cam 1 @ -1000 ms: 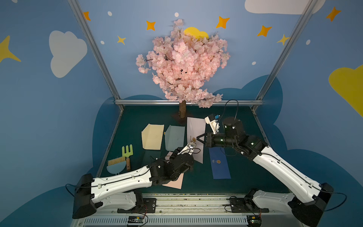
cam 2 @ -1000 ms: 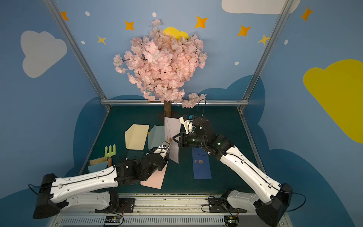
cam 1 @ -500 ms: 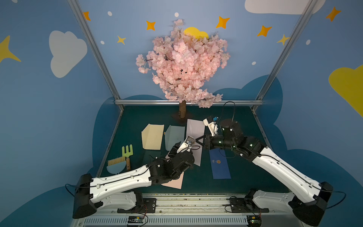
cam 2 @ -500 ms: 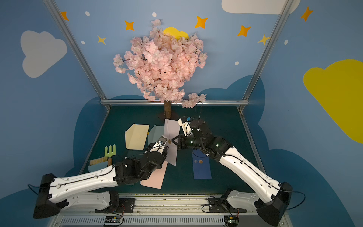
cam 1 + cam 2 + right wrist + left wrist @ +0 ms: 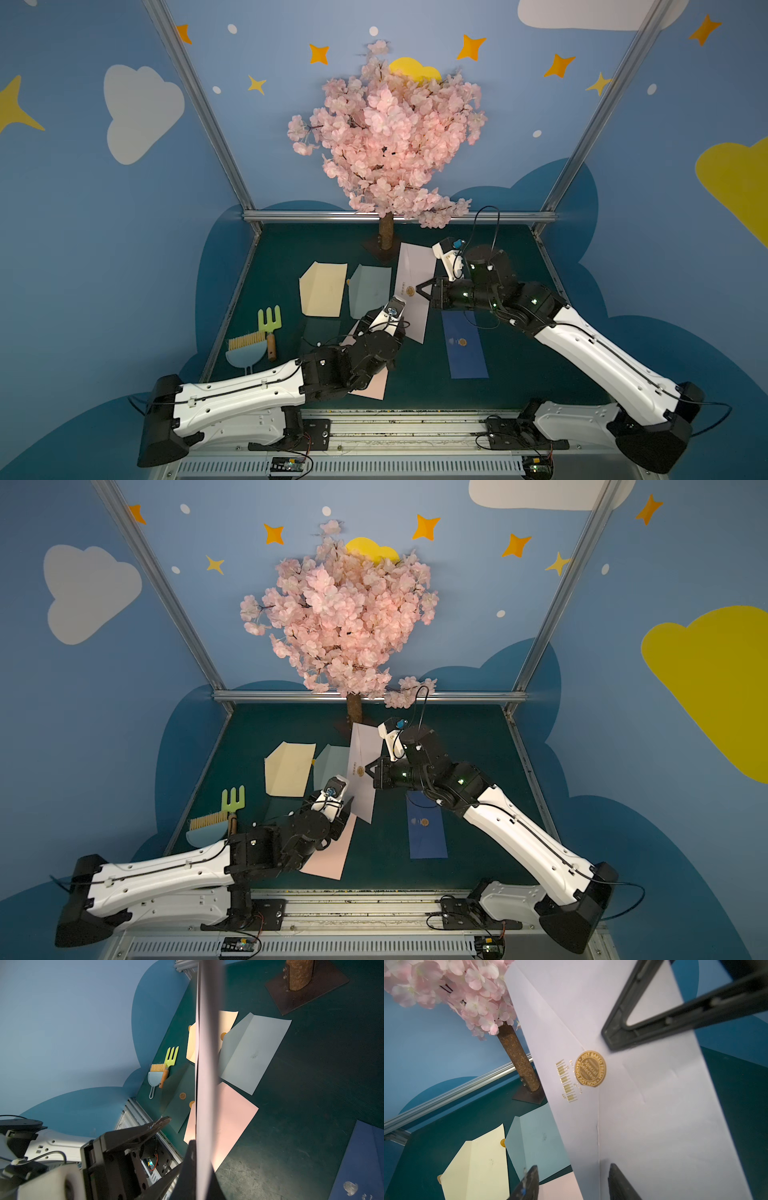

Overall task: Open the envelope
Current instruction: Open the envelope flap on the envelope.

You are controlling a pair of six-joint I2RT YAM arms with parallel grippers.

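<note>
White envelope (image 5: 207, 1064) edge-on in right wrist view; left end effector (image 5: 572, 1167) cut off.

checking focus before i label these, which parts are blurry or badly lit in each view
Left wrist view: round gold sticker on the white paper envelope is sharp, the right gripper beside it only a little softer. Right wrist view: the envelope, edge-on, is a soft strip; the green fork behind is crisp. Both top views: pink blossom tree bright, dark green table dim.

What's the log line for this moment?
right gripper: shut on white envelope, raised off table | left gripper: open, at envelope's near end | gold seal: on, flap shut
</note>
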